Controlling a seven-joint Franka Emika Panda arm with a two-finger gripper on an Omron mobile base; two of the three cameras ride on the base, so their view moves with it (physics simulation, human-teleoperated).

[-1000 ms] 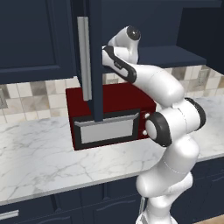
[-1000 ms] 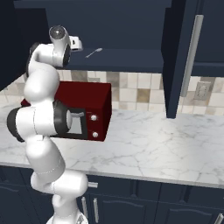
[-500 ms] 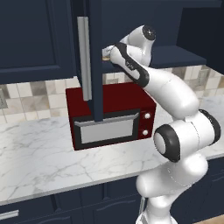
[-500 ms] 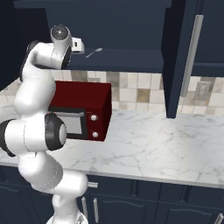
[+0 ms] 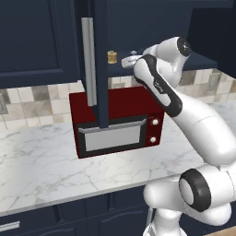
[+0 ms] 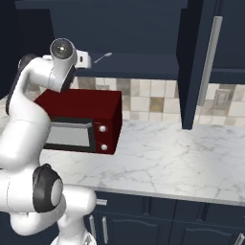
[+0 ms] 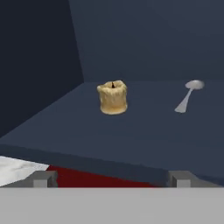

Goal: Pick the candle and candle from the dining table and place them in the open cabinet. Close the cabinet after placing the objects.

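Golden candle (image 7: 113,97): stood upright on the cabinet (image 5: 152,18) shelf, freed, left of a spoon (image 7: 188,94).
Gripper (image 7: 109,178): had sprung wide and empty, just outside the shelf edge.
Meaning: one candle delivered; door (image 5: 98,60) open.

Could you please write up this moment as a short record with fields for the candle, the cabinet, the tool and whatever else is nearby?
candle: golden-tan candle stands upright on the cabinet shelf, free of the tool
spoon: silver spoon lies on the same shelf, beside the candle and apart from it
cabinet door: cabinet door stands open, its silver handle vertical
tool: tool open, empty, in front of the shelf edge
microwave: red microwave on the marble counter below the shelf
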